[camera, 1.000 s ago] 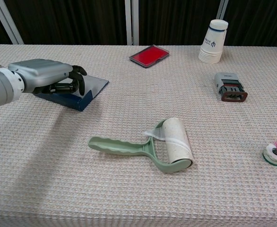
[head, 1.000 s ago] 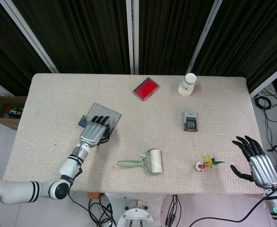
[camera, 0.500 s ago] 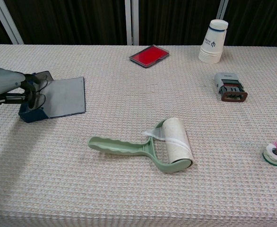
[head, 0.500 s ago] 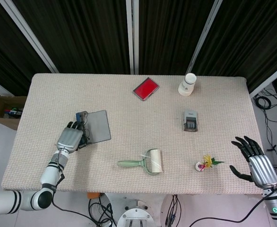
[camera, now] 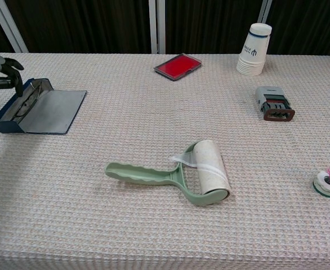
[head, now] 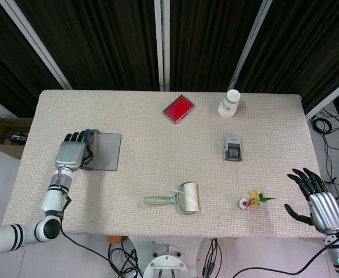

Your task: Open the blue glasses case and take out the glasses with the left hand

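Fingers of the right hand [head: 319,200] are spread at the near right table edge, holding nothing — it is well apart from the work. A green lint roller [camera: 183,174] lies mid-table. Further left, the blue glasses case [camera: 38,107] lies open, its grey lid folded flat toward the centre, with the glasses [camera: 25,100] seen inside the tray. The left hand [head: 71,154] is held over the case's outer side; whether anything is pinched cannot be told. The frame should be pinched at one rim and lifted straight up, so that the light case is not dragged — it looks likely to slide.
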Available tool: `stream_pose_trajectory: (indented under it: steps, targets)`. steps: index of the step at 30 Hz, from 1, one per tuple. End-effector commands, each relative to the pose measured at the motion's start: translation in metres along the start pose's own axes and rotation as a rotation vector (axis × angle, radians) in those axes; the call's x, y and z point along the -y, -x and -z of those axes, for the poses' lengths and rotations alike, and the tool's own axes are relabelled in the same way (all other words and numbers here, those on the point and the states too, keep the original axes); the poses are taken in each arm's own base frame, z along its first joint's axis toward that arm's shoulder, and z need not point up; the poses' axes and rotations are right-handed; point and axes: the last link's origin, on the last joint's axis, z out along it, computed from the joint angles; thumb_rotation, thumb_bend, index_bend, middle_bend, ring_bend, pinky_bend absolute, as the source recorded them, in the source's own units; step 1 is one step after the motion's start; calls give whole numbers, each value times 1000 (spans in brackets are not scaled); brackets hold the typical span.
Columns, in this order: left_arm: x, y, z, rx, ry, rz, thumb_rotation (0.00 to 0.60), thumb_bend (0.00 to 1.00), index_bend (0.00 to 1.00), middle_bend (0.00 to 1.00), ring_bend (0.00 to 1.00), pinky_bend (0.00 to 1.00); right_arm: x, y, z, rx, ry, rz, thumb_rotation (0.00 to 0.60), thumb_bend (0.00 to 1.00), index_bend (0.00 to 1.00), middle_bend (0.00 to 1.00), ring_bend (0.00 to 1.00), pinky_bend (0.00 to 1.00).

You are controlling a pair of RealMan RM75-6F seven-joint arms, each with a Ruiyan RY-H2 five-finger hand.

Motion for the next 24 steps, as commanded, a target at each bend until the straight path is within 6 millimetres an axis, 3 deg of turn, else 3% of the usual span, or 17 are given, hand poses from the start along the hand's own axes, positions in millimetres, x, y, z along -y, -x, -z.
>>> stream_pose_trajectory:
  steps: [1,8,14,20,24]
  targets:
    - [1,-13,-15,-54,-16,60,36,712,401,63,59,106,0,0,1,0,0,-1,600,202,180,128,0,107]
    - [12,-8,-50,9,-156,74,2,706,339,56,59,107,-2,-1,4,-6,11,-4,600,203,179,128,0,107]
    - [16,-1,-66,62,-234,84,0,702,331,53,59,107,-2,0,4,-6,12,-3,600,203,179,128,0,107]
    - [-6,1,-71,120,-164,168,0,701,357,52,59,107,-2,0,4,-3,16,-2,600,202,179,128,0,107]
    - [-33,-1,-67,141,-61,216,0,700,371,53,59,107,-2,0,4,-3,19,-2,600,203,179,128,0,107]
